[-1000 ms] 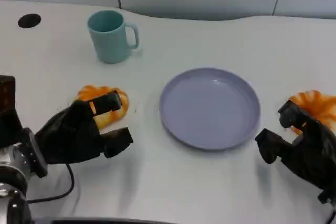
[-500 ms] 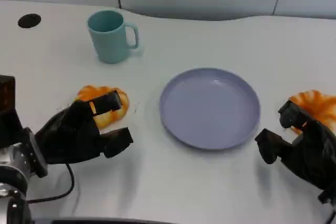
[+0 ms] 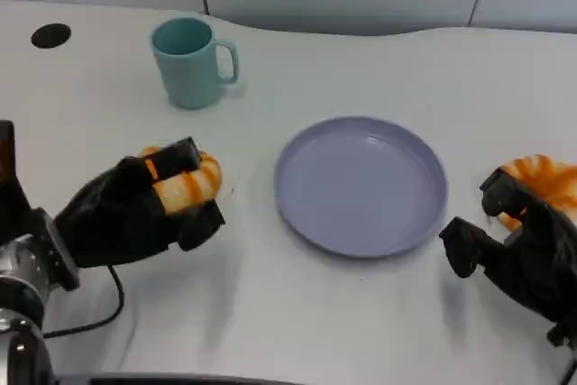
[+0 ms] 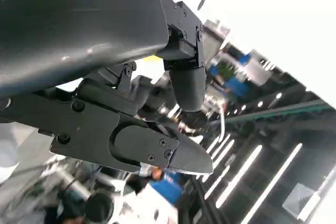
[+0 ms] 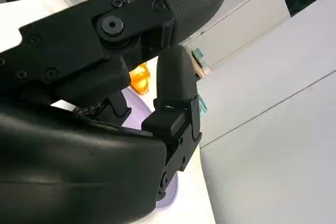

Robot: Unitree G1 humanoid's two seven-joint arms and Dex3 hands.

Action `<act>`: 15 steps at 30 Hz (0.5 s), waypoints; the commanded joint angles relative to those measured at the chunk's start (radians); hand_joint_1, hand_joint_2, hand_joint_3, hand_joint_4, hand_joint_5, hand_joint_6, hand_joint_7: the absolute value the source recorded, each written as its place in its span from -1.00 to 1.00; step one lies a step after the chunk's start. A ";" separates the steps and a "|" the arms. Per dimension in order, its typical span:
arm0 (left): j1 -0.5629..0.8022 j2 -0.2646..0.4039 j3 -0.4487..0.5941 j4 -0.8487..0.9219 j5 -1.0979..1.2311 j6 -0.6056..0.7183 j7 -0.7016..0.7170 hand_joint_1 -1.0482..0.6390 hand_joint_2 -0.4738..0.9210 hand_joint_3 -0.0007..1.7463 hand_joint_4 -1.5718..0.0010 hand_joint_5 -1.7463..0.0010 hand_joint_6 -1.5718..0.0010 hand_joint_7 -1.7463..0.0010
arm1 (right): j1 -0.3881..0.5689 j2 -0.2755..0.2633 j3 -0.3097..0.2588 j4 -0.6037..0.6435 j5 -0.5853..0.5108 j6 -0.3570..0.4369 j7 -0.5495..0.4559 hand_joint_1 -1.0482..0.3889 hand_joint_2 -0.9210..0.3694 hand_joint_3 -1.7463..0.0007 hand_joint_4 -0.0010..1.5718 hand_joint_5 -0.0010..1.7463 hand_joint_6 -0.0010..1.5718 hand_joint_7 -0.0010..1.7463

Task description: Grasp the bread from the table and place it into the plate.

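Left hand (image 3: 135, 214) raised at the near left, fingers empty near the bread (image 3: 183, 182) left of the plate (image 3: 361, 185); right hand (image 3: 514, 254) at the near right, fingers curled on nothing beside a second bread (image 3: 545, 178).

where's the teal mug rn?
Head view: the teal mug stands upright at the table's far left, beyond the left hand and the bread, up-left of the purple plate.

Left hand (image 3: 135, 209) barely moved, fingers (image 3: 176, 158) still empty near bread (image 3: 185, 185).
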 commanded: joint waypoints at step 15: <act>-0.043 0.051 -0.079 -0.141 0.068 -0.504 0.170 -0.55 1.00 -0.97 0.57 -0.12 0.17 0.57 | 0.007 -0.013 -0.009 -0.010 0.004 0.014 -0.009 -0.11 -0.92 1.00 0.13 1.00 -0.18 1.00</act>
